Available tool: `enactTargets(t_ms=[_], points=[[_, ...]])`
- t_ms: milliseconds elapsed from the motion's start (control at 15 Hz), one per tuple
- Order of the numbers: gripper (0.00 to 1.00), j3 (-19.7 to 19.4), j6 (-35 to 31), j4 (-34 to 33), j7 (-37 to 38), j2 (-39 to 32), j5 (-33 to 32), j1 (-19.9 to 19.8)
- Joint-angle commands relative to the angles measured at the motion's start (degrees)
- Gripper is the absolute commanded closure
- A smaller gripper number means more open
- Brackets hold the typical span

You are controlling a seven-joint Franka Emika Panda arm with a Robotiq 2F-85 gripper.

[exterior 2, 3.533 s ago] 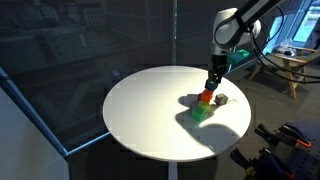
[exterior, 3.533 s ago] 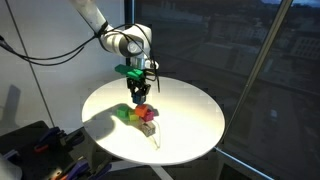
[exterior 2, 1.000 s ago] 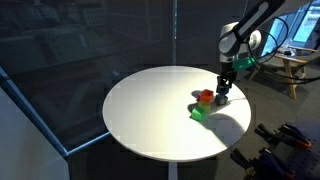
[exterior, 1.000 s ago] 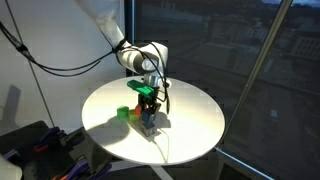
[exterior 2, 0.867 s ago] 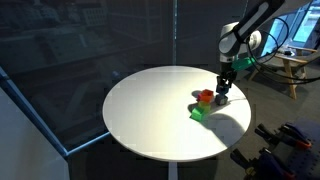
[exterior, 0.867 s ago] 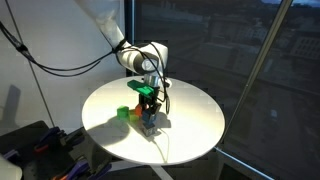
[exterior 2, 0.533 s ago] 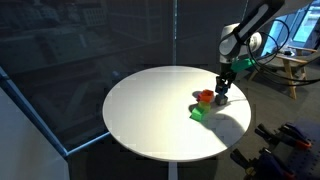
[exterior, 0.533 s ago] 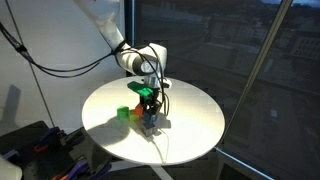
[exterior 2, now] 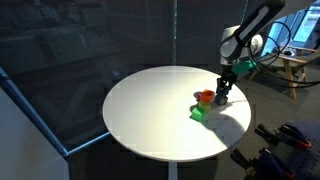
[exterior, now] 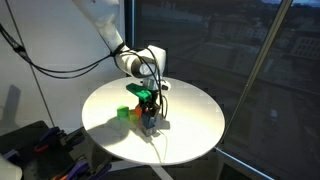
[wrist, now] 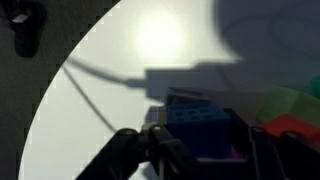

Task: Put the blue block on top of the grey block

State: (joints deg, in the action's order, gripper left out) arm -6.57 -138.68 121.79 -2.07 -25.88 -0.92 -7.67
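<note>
So the block (wrist: pixel 198 118) sits inside my gripper (wrist: pixel 210 142), middle of the table (exterior: pixel 195 105); two other cubes (wrist: pixel 290 112) just beside it, rightward in wrist view.

The arm (exterior: pixel 112 28) has white links with dark joint rings. A green bracket (exterior: pixel 146 93) sits directly above the black two-finger pincer (exterior: pixel 148 114).

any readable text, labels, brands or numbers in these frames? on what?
No readable text in any view.
Blue block, green block, gripper, white table: no lettering shows.
Dark equipment beside the table: too small and dark to read.
</note>
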Motion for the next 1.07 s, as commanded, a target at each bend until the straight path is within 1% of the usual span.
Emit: enactTargets(t_ms=[0,67,200,267,467,800,1000], points=[[0.17,-0.3,0.0,0.3,0.9,0.4,-0.3,0.1],[0.17,-0.3,0.0,0.3,0.8,0.3,-0.3,0.0],[0.02,-0.2,0.3,0.2,0.6,0.2,-0.2,-0.1],[0.00,-0.2,0.3,0.1,0.6,0.2,-0.2,0.0],[0.00,-0.2,1.1,0.2,0.5,0.3,-0.6,0.3],[0.00,0.9,5.4,1.2,-2.3,2.9,-0.6,0.4],[0.00,1.1,5.4,2.2,-2.8,4.8,-1.1,1.0]])
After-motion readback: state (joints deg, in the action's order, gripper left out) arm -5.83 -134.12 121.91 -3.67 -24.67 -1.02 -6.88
